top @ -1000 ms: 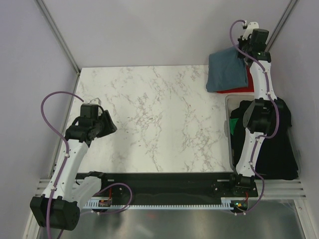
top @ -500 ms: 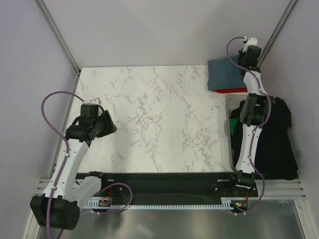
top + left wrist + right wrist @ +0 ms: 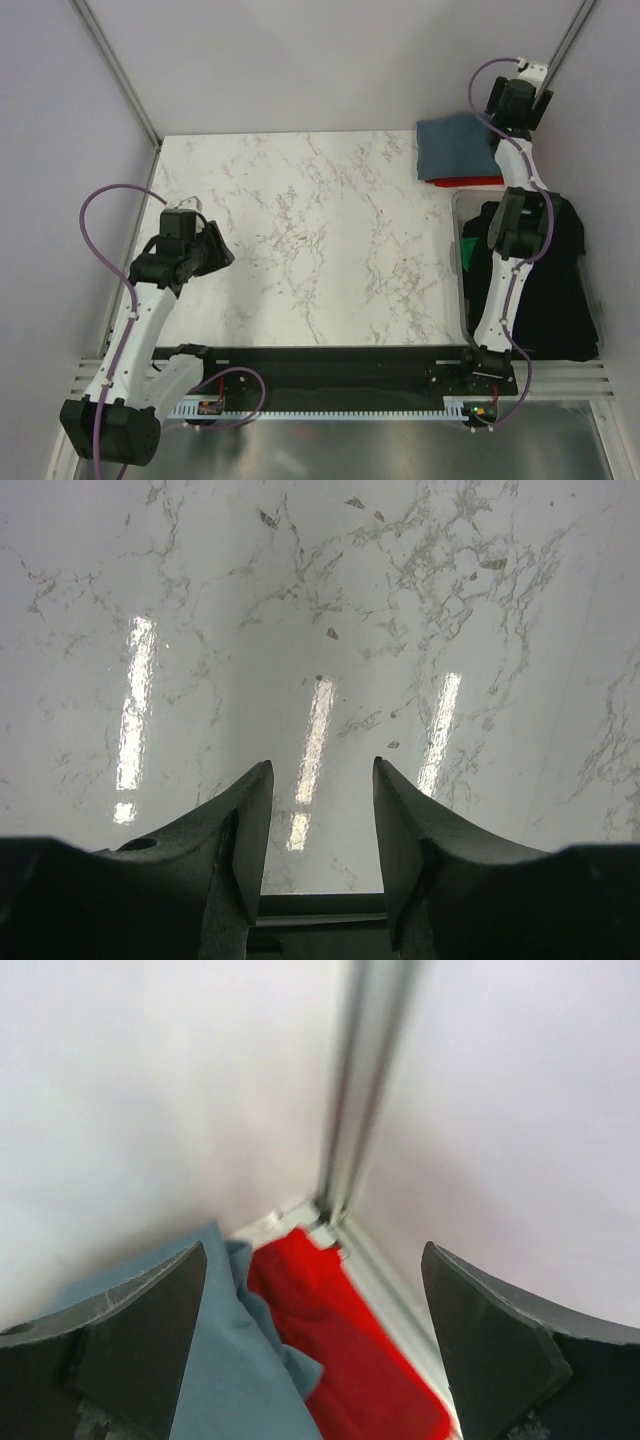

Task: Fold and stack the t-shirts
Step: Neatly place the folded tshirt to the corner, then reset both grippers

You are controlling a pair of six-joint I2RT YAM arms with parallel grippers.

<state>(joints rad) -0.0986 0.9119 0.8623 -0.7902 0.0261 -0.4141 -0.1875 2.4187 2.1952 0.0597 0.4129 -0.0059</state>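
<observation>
A folded slate blue-grey t-shirt [image 3: 455,148] lies on a bright red t-shirt [image 3: 468,181] at the table's far right corner. My right gripper [image 3: 512,104] hangs above the stack's back edge, near the corner post. In the right wrist view its jaws stand wide apart [image 3: 312,1252] with nothing between them, and the blue-grey shirt [image 3: 225,1380] and the red shirt [image 3: 350,1350] lie below. Black t-shirts [image 3: 548,285] are heaped in a bin at the right. My left gripper [image 3: 216,246] [image 3: 320,780] hovers over bare marble at the left, partly open and holding nothing.
The clear bin's rim [image 3: 458,262] runs along the table's right side, with a small green thing [image 3: 466,253] inside it. Walls and a metal corner post [image 3: 365,1080] close in right behind the stack. The marble table [image 3: 320,230] spreads between the two arms.
My right gripper has opened and let go of the blue-grey shirt, which has settled flat on the red one. The right arm has drawn back toward the corner. The left arm has not moved.
</observation>
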